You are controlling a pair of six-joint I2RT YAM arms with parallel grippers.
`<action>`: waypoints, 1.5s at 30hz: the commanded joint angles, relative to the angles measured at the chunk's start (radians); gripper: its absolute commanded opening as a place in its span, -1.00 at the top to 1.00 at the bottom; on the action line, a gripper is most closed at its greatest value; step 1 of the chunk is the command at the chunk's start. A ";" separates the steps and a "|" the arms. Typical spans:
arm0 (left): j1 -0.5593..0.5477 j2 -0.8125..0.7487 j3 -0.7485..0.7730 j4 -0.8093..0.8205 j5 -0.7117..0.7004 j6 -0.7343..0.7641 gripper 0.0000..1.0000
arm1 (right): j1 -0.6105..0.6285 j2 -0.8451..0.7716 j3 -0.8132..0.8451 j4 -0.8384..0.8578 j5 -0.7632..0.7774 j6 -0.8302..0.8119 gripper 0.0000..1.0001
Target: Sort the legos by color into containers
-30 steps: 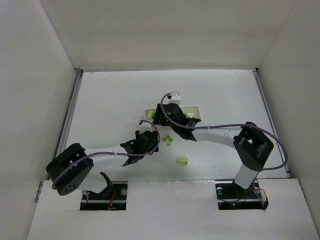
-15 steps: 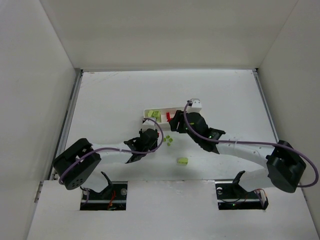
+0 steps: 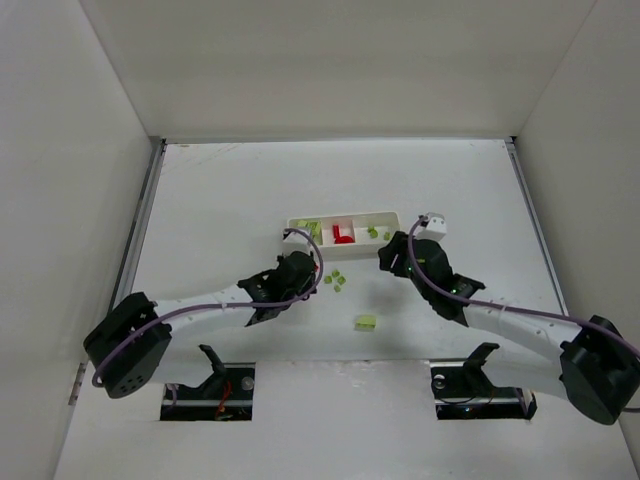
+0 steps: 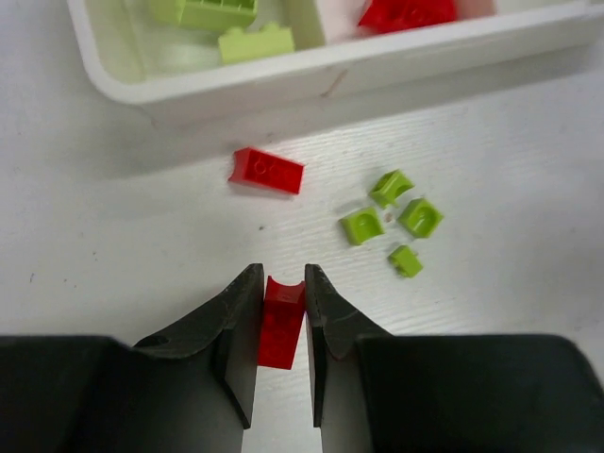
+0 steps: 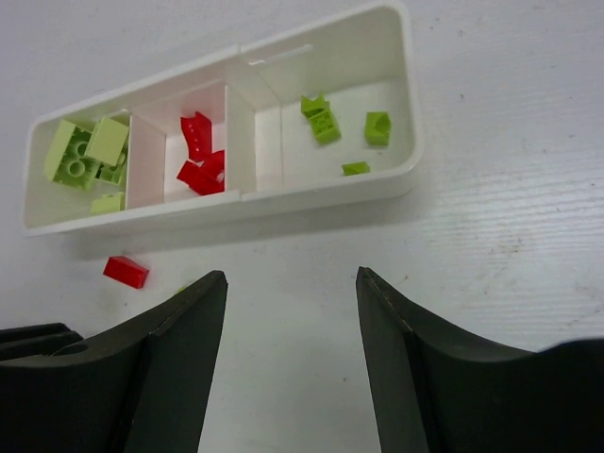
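Observation:
The long white tray lies mid-table. Its left compartment holds lime green legos, the middle one red legos, the right one small green legos. My left gripper is just in front of the tray's left end and is shut on a red lego low over the table. Another red lego lies loose beside the tray. Several small green legos lie to its right. My right gripper is open and empty, in front of the tray's right end.
One larger green lego lies alone nearer the arm bases. White walls close the table on three sides. The left arm and right arm stretch low across the near part of the table.
My right gripper has drawn back from over the tray to the right and toward the bases, uncovering all three compartments. My left gripper has shifted slightly toward the tray.

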 commanded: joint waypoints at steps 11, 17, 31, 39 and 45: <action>0.033 0.167 0.413 0.003 0.021 0.041 0.70 | -0.019 -0.052 -0.044 0.073 0.028 0.013 0.07; 0.099 0.377 0.579 0.011 0.050 0.094 0.69 | 0.022 -0.081 -0.047 0.088 0.009 -0.013 0.27; 0.125 0.475 0.647 0.021 0.015 0.125 0.20 | 0.128 0.046 0.009 0.139 -0.106 -0.090 0.28; 0.123 0.316 0.514 0.017 0.013 0.091 0.26 | 0.197 0.227 0.087 0.137 -0.144 -0.139 0.05; 0.085 0.124 0.288 0.009 -0.034 0.016 0.28 | 0.213 0.339 0.141 0.128 -0.158 -0.156 -0.04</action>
